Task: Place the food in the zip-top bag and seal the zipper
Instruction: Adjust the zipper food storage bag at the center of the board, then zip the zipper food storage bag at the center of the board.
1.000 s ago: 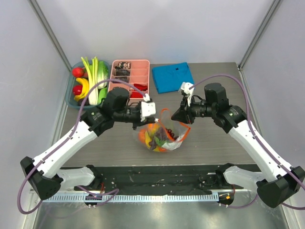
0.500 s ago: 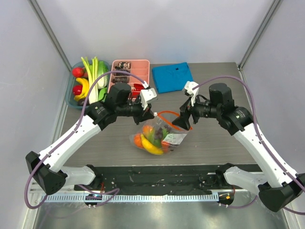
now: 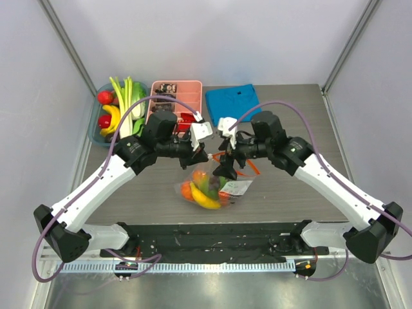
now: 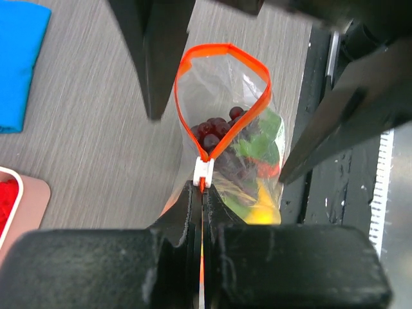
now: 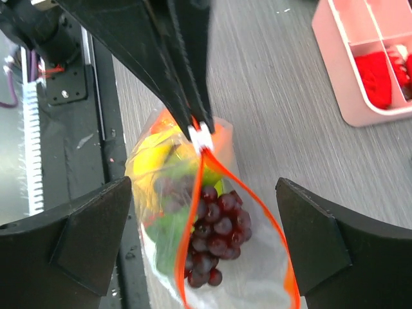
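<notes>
The zip-top bag (image 3: pixel 226 188) lies on the table with food inside: a yellow banana (image 3: pixel 203 200), a green pear (image 3: pixel 210 183), orange pieces and a dark grape bunch (image 5: pixel 215 238). Its mouth stands open, the orange-red zipper (image 4: pixel 222 48) forming a loop. My left gripper (image 4: pixel 203 193) is shut on the zipper's end, just behind the white slider (image 4: pixel 203 170). My right gripper (image 5: pixel 203 219) hangs wide open over the mouth, a finger on either side and touching nothing. In the right wrist view the zipper (image 5: pixel 245 197) runs between those fingers.
A bin (image 3: pixel 96 132) at the back left holds more food (image 3: pixel 125 106): red fruits, a banana, leafy greens. Next to it stand the pink compartment tray (image 3: pixel 175 103) and the folded blue cloth (image 3: pixel 233 103). The black base strip runs along the near edge.
My right gripper has opened, let go of the bag's mouth and moved left over the bag. The bag has sunk onto the table. The left gripper keeps its hold.
</notes>
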